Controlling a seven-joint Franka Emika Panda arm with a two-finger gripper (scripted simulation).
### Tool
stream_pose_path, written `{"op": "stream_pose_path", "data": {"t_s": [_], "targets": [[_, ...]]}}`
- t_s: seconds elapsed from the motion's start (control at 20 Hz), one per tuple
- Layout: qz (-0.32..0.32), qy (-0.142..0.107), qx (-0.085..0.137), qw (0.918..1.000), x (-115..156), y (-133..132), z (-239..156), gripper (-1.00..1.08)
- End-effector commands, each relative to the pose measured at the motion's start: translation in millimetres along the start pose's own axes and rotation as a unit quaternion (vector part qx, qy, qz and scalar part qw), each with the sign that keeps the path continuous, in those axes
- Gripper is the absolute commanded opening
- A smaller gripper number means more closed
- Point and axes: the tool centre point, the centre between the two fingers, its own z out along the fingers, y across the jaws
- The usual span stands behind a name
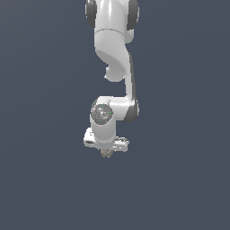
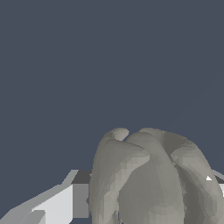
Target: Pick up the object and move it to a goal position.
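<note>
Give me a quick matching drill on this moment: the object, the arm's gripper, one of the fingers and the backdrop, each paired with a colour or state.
Column 1:
1. object
2. gripper
3. fingers
4. backdrop

Column 2:
A. plain dark blue-grey
B. white body hanging below the wrist in the exterior view
C. lumpy grey-tan, filling the lower part of the wrist view
D. pale, flat-sided, right beside the lump in the wrist view

Pairs: 1-C, 2-B, 3-D, 4-A
</note>
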Motion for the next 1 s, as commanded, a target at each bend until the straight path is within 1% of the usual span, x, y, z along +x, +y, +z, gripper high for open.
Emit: {"op": "stream_pose_path", "data": {"t_s": [0.0, 0.55, 0.95], "targets": [[0.000, 0.000, 0.000, 1.0000, 0.3, 0.0, -0.2, -1.00], [0.000, 0.000, 0.000, 1.0000, -1.7, 3.3, -5.5, -1.00], [0.000, 0.000, 0.000, 1.0000, -12.8, 23.0, -36.8, -1.00]]}}
